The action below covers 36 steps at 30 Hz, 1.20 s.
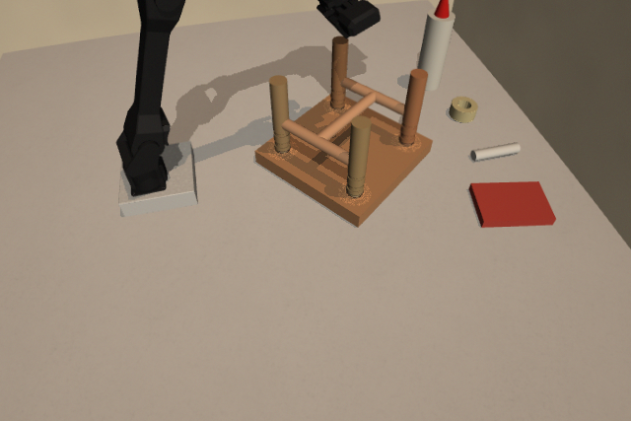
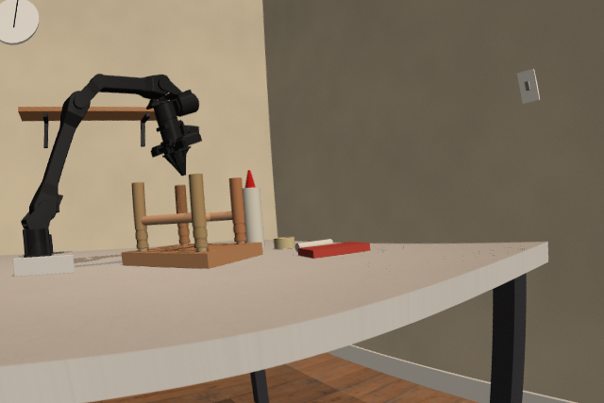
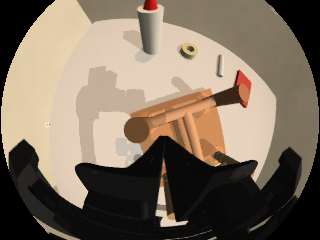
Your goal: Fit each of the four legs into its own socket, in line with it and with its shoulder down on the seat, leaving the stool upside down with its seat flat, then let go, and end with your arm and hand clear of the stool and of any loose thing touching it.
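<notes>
- Four legs (image 1: 359, 151) (image 2: 196, 203) (image 3: 136, 130) stand upright on the upturned seat (image 1: 389, 159) (image 2: 165, 259) (image 3: 214, 132), at 3 o'clock from the arm's base (image 1: 158, 205) (image 2: 43, 265) in the top view.
- The gripper (image 1: 351, 33) (image 2: 183, 174) (image 3: 163, 139) has its jaws pressed together, pinching nothing, above the stool's 12 o'clock leg.
- Wood should be stiff, light, moderately grippy; any correction would suit a mid-leg hold, avoiding leverage on sockets.
- The exterior view shows air beneath the fingertips; the top view shows the stretchers' H layout. Full shoulder contact remains uncertain.
</notes>
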### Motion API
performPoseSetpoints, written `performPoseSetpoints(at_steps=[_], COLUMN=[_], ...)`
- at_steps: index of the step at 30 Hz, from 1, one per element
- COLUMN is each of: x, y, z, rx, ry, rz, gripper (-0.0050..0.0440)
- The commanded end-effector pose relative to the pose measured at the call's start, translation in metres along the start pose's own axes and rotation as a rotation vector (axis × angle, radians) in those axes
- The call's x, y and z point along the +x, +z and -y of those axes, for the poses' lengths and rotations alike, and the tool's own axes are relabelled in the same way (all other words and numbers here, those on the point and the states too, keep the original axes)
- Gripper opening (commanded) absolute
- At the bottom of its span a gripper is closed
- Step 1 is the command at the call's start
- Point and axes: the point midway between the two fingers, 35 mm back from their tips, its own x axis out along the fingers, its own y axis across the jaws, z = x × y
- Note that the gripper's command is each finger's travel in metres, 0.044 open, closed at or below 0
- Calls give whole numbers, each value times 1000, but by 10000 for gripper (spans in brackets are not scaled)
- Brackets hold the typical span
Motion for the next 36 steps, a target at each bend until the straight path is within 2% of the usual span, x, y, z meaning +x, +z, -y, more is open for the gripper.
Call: performPoseSetpoints(at_steps=[1, 8, 15, 24, 30, 36], x=[-6, -22, -42, -46, -25, -22], y=[-7, -35, -79, -90, -98, -99], z=[33, 114, 185, 198, 197, 197], rx=[69, 260, 483, 532, 533, 533], ry=[-29, -96, -151, -161, -161, -161], rz=[-5, -25, -48, -53, -53, -53], gripper=[0, 0, 0, 0, 0, 0])
